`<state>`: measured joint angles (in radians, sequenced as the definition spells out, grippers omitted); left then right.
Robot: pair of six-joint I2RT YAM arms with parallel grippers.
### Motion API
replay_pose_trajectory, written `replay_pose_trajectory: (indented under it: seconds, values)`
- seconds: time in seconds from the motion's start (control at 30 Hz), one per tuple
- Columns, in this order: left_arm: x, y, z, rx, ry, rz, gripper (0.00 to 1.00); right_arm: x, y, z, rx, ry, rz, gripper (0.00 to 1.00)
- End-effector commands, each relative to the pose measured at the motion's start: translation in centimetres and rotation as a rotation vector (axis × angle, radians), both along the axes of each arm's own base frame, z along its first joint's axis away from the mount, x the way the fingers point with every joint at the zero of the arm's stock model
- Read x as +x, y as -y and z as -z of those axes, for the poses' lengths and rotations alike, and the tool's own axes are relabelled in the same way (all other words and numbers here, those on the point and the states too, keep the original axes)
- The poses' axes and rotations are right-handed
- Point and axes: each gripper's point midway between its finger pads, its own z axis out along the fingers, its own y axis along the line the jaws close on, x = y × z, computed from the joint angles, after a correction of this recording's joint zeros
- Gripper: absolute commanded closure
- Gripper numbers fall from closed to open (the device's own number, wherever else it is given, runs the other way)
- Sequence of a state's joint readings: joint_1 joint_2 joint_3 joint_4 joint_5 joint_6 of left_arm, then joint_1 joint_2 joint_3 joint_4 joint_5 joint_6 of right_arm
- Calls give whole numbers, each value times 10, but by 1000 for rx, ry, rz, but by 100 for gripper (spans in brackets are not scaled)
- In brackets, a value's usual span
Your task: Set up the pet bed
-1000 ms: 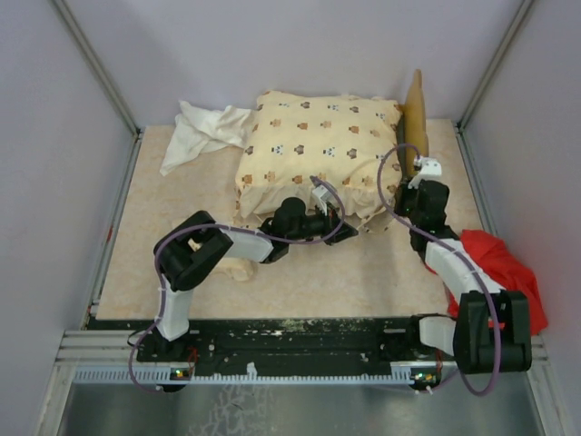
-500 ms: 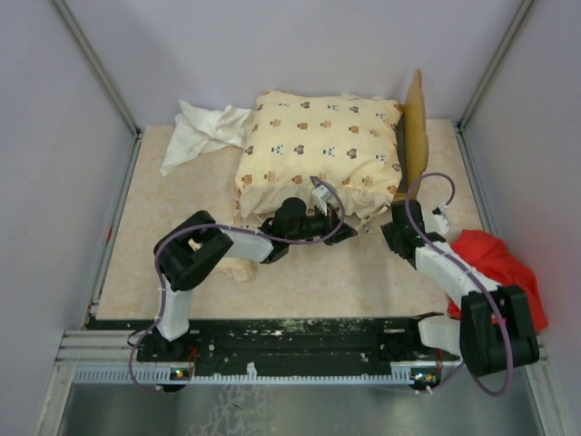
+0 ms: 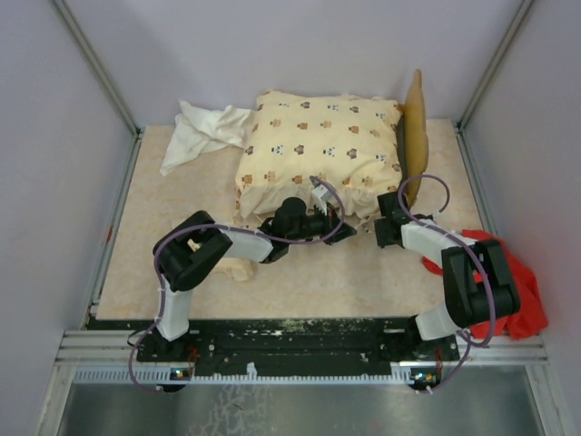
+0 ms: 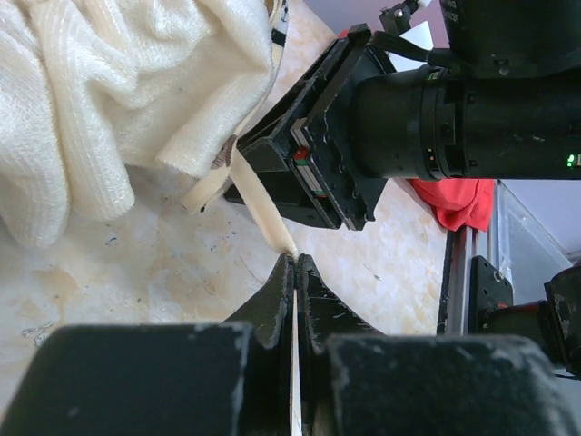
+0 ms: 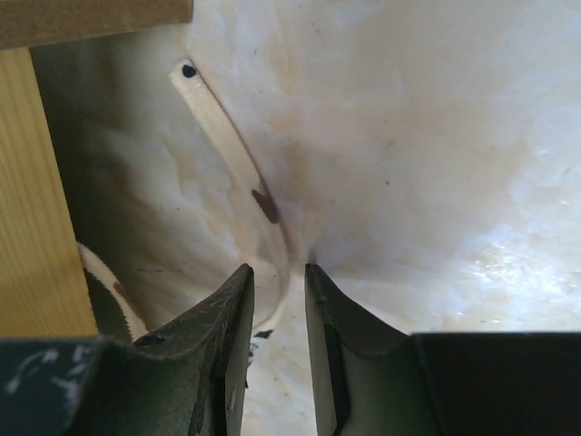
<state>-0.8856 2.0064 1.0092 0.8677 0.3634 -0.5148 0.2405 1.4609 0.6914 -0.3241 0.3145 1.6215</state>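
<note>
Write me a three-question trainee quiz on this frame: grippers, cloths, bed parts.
1. True or false: the left gripper is shut on a thin cream strap.
2. Which cloth lies at the right of the top view? A) white cloth B) red cloth C) blue cloth
3. Short answer: which wooden part stands upright along the right edge of the cushion?

Key: 1 true; 2 B; 3 the headboard.
</note>
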Motion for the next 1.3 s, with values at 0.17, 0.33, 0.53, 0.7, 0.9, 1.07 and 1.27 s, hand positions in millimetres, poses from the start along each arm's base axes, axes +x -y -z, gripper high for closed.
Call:
replay_pose_trajectory:
  seconds: [0.17, 0.33, 0.53, 0.7, 0.9, 1.07, 1.27]
  values:
    - [5, -1, -16, -20, 40, -13, 100, -10, -2, 16, 16, -91, 101, 82]
    - [3, -1, -19, -25, 39, -10, 100, -4, 11, 6, -89, 3, 29, 100]
    - [1, -5, -21, -16, 42, -12, 100, 17, 37, -52, -432, 258, -232, 100]
    - [1, -4, -22, -18, 37, -11, 100, 19, 27, -87, -600, 422, -494, 100]
    - [0, -4, -22, -15, 29, -5, 100, 32, -2, -115, -800, 668, -843, 100]
    - [-1, -6, -24, -12, 24, -4, 100, 47, -9, -134, -1029, 762, -1029, 100]
    - [-2, -5, -24, -5, 15, 3, 100, 39, -12, -114, -1385, 710, -1486, 100]
